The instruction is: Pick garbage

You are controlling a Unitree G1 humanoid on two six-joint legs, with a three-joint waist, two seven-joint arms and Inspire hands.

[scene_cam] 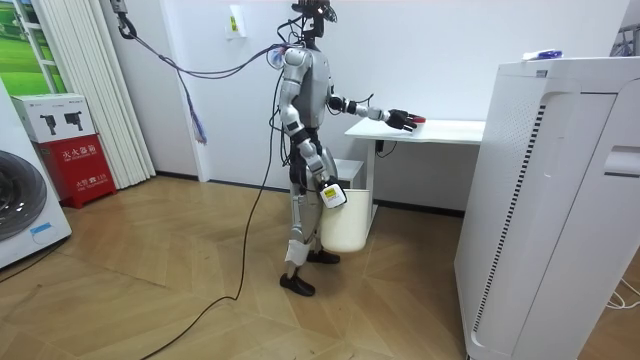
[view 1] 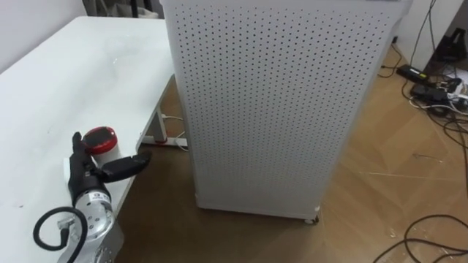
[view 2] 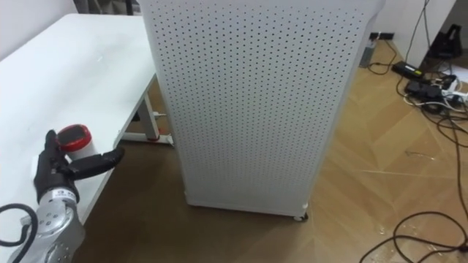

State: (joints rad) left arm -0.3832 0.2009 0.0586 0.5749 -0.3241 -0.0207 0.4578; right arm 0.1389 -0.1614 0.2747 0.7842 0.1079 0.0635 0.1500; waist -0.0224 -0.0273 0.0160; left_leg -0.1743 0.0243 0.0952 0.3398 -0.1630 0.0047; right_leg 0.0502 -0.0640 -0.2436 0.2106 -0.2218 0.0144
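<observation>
Red-lidded can (view 1: 99, 139) by left hand (view 1: 88, 174); room view: bin (scene_cam: 347, 226).

A tall white perforated cabinet (view 1: 270, 109) is seen at the centre of the eye views, set on a wooden floor (view 1: 387, 183). A white bench (view 1: 58, 88) is placed at the left, and cables (view 1: 439, 91) are strewn at the upper right. At the room view's far left, a washing machine (scene_cam: 18, 205) and a red box (scene_cam: 78, 165) are seen.

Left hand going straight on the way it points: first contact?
Probably the small white cylinder with a red lid, on the white table just ahead of the open left hand, between fingers and thumb. Depth unclear; they may already touch.
</observation>
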